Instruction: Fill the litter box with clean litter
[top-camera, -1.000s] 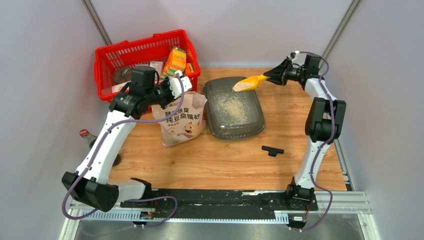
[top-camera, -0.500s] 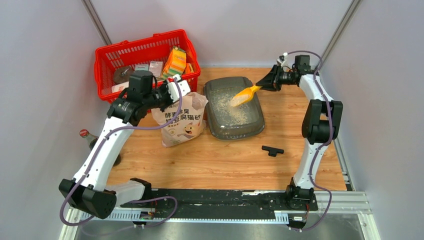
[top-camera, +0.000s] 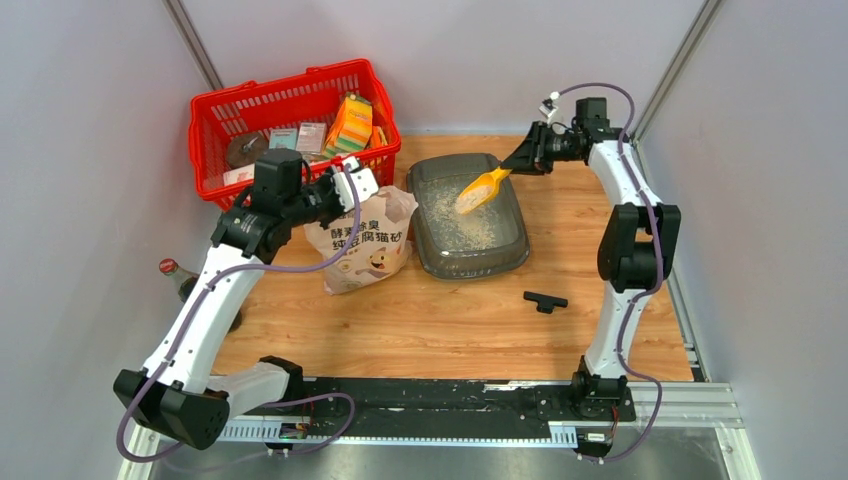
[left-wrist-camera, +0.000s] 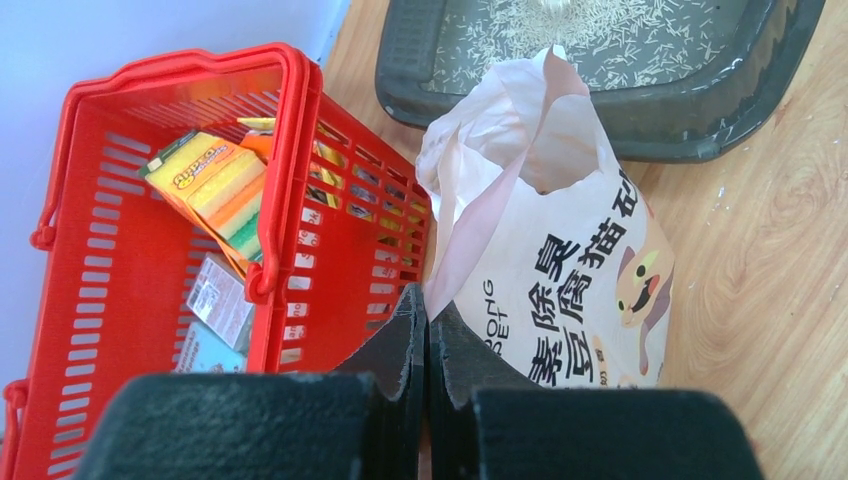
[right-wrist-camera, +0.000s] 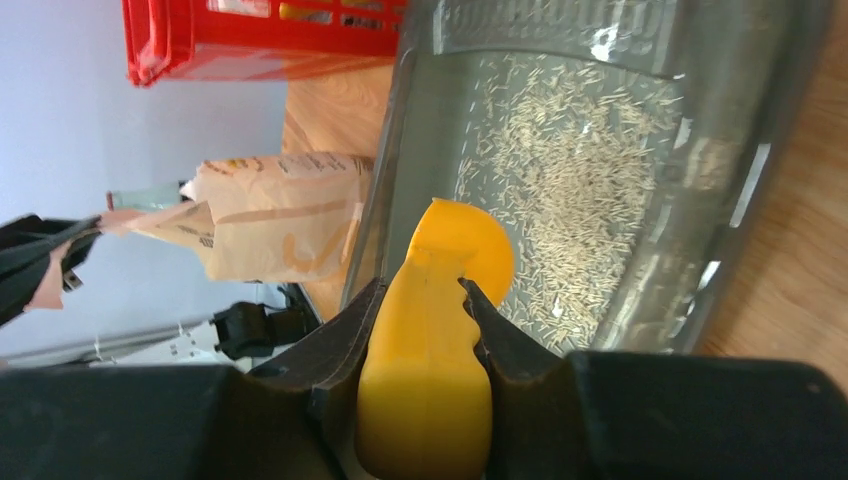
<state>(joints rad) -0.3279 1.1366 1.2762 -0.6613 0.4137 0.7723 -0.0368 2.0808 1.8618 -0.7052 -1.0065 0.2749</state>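
Note:
The dark grey litter box (top-camera: 428, 262) lies at the back middle of the table, with a thin layer of pale clean litter (top-camera: 462, 228) on its floor. My right gripper (top-camera: 517, 162) is shut on the handle of a yellow scoop (top-camera: 478, 190), which holds litter over the box's far half. In the right wrist view the scoop (right-wrist-camera: 440, 330) sits between my fingers above the litter (right-wrist-camera: 570, 190). My left gripper (top-camera: 355, 182) is shut on the top edge of the beige cat-print bag (top-camera: 362, 245), which stands left of the box. The left wrist view shows the bag (left-wrist-camera: 580, 290) and the box rim (left-wrist-camera: 690, 140).
A red mesh basket (top-camera: 215, 175) with sponges and small packs stands at the back left, touching the bag. A small black T-shaped part (top-camera: 545, 300) lies on the wood in front of the box. A bottle (top-camera: 172, 270) stands at the left table edge.
My right gripper has moved a little left and turned, with litter still in the scoop over the box. The left arm has shifted slightly, still holding the bag.

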